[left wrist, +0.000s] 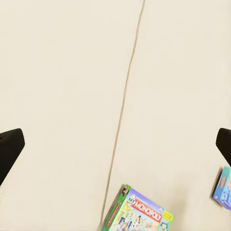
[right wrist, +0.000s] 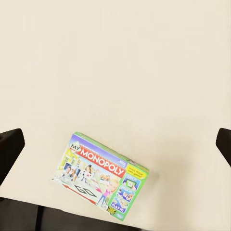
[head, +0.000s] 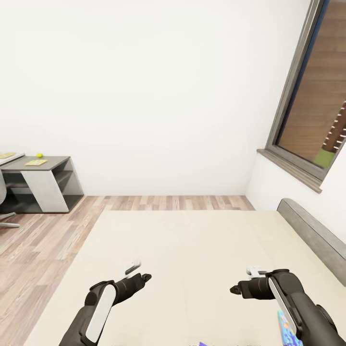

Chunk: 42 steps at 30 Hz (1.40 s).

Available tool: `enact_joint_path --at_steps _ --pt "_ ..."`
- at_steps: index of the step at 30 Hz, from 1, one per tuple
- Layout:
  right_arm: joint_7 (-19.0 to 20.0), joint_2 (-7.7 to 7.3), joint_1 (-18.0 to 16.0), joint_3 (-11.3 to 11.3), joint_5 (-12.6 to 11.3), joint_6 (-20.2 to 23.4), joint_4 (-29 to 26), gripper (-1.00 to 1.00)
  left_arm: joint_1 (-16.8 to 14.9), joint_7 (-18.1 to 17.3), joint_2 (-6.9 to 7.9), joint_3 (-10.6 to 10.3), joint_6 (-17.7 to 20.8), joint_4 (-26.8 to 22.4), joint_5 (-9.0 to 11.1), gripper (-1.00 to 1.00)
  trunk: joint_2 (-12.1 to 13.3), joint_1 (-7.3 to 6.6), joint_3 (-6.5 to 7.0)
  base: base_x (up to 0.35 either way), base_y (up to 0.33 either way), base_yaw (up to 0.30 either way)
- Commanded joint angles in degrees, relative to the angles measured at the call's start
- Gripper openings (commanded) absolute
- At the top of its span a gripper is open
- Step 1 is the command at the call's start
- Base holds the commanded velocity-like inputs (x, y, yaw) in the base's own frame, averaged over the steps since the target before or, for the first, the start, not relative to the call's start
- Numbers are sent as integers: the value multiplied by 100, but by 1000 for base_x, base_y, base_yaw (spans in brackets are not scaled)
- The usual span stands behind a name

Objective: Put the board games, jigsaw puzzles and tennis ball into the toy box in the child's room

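Both my grippers hover open over the beige bed point(head: 192, 250). A green Monopoly board game point(right wrist: 103, 175) lies flat on the cover below my right gripper point(right wrist: 115, 144), whose dark fingertips point(right wrist: 9, 147) stand wide apart. The same Monopoly box point(left wrist: 139, 214) appears past my left gripper point(left wrist: 115, 144), with a blue board game point(left wrist: 222, 186) beside it. That blue box point(head: 287, 329) peeks out behind my right arm. Far left, a tennis ball point(head: 39, 155) and a flat yellow puzzle box point(head: 36, 162) rest on the grey table point(head: 53, 166). The left gripper point(head: 145, 277) and right gripper point(head: 234, 290) hold nothing.
A grey headboard point(head: 312, 235) bounds the bed at the right, under a window point(head: 312, 96). Wooden floor point(head: 38, 240) separates the bed from the table. An office chair's base point(head: 6, 218) stands by the table. Another flat box point(head: 7, 155) lies at the table's left edge.
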Motion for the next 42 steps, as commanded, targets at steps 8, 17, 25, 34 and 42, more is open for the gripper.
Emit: enact_joint_path --at_steps 8,17,25,34,42 --pt "21 1 -9 -11 18 25 19 100 -4 45 -5 12 29 -9 60 100 312 -174 63 0 0 0" --pt "20 7 -14 -13 26 25 38 100 -4 45 -5 17 29 -9 61 100 673 -371 141 0 0 0" --pt "21 8 -15 -13 31 25 47 100 0 45 -1 27 29 -12 61 100 753 -415 103 0 0 0" --pt "14 8 -15 -13 39 25 51 100 3 45 6 37 29 -15 65 100 753 -415 19 0 0 0" --pt "13 8 -15 -13 44 25 54 100 4 45 10 40 29 -15 67 100 753 -415 -56 0 0 0"
